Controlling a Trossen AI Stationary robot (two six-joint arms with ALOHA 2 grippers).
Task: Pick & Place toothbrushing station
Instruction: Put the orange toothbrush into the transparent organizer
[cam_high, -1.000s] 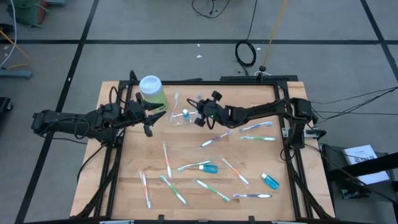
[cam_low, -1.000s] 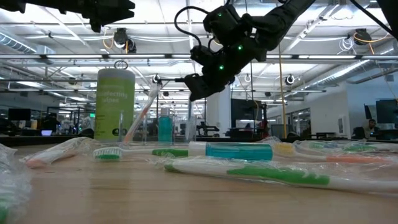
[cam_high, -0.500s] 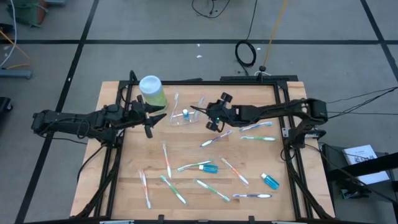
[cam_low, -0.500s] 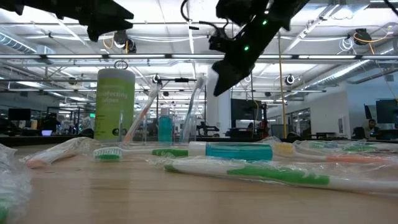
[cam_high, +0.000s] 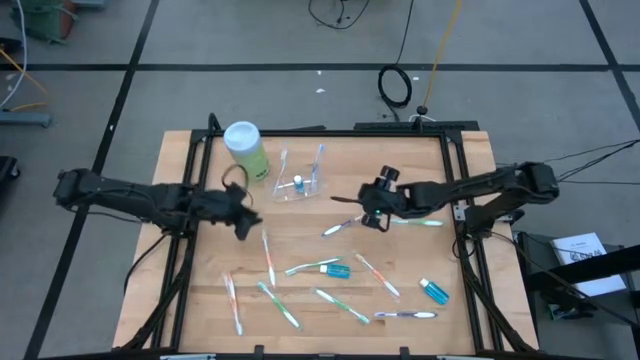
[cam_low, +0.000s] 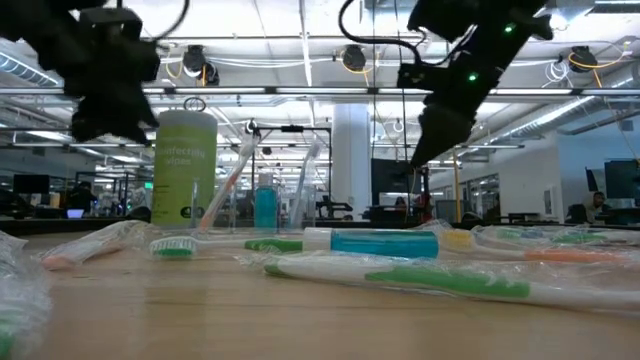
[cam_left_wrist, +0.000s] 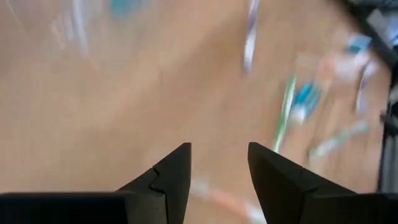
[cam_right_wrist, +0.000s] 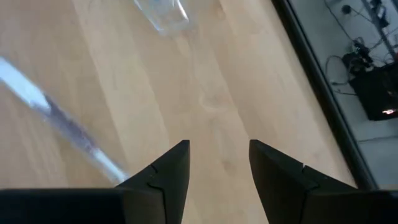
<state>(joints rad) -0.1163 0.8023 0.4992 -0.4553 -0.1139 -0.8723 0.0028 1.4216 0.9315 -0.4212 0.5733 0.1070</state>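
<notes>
Toward the table's left edge, the left gripper hovers with fingers spread, empty, over bare wood. Behind it the clear cup, holding toothbrushes, stands beside the green bottle. Right of centre, the right gripper hangs spread, empty, above a loose toothbrush.

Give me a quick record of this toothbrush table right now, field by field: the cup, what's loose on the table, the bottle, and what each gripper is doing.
cup: clear cup at the table's back, holding two toothbrushes and a small blue tube
loose items: toothbrushes and two blue toothpaste tubes scattered over the wooden table
bottle: light-green bottle with white cap, upright beside the cup
left gripper: open, empty, above the table in front of the bottle
right gripper: open, empty, to the right of the cup
</notes>
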